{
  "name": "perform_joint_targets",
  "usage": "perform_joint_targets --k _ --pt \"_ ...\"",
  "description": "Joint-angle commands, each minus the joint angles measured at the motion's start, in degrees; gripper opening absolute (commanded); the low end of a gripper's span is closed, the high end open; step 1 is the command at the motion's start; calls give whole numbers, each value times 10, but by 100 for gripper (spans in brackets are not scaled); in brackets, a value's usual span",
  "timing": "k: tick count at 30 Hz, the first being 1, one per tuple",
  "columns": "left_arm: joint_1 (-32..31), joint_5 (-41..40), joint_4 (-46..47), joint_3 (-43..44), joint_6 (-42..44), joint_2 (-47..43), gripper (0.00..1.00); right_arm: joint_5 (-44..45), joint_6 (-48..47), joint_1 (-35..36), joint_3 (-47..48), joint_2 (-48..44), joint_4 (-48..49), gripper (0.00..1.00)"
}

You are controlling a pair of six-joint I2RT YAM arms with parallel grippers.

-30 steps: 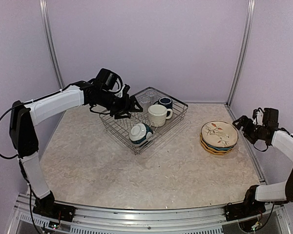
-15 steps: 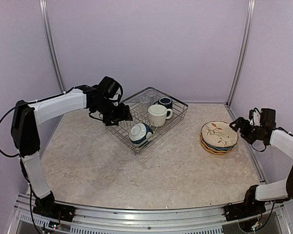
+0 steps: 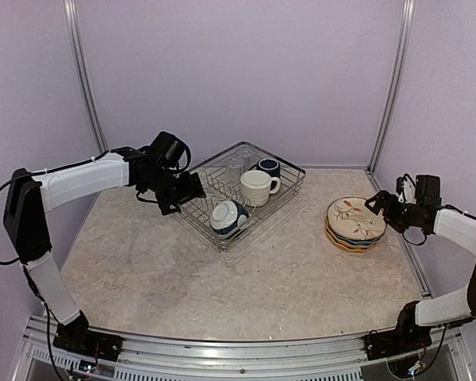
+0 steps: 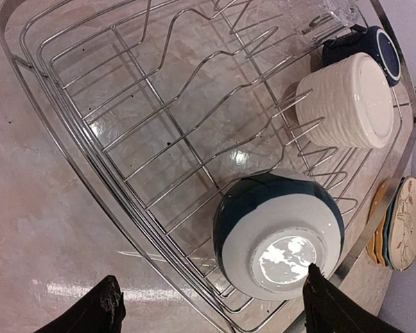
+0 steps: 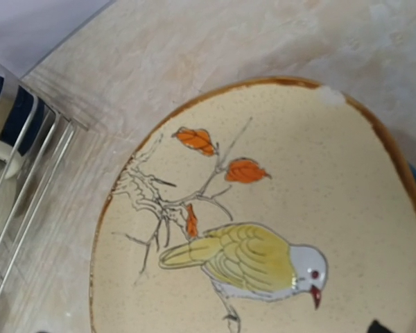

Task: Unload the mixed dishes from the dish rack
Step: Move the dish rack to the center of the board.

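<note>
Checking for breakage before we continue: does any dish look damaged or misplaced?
The bird-pattern plate has a pale break in its brown rim, upper right in the right wrist view, possibly a chip. Nothing else stands out.

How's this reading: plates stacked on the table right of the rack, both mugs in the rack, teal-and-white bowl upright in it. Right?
Not quite. The left wrist view shows the teal-and-white bowl turned over, base up, not upright. The rest holds: plate stack on the table right of the dish rack, cream mug and navy mug inside it.
</note>
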Motion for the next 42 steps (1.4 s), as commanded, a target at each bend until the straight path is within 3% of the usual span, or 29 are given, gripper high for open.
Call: perform_joint_targets --k 1,4,12,24,30,42 --pt "2 -18 -7 8 -39 28 85 11 0 8 15 -13 -5 97" --pt "3 -19 3 0 -42 35 84 14 1 8 14 -18 -8 97" --pt "6 -7 21 -13 -40 57 67 17 7 15 20 -25 -12 97" --pt "5 -17 41 -83 -9 15 26 27 18 31 26 -26 -13 97" --pt "-1 -35 47 -110 23 -25 10 36 20 42 34 -18 -12 97" --pt "-3 -43 27 -182 24 -86 1 55 20 69 53 3 -15 97"
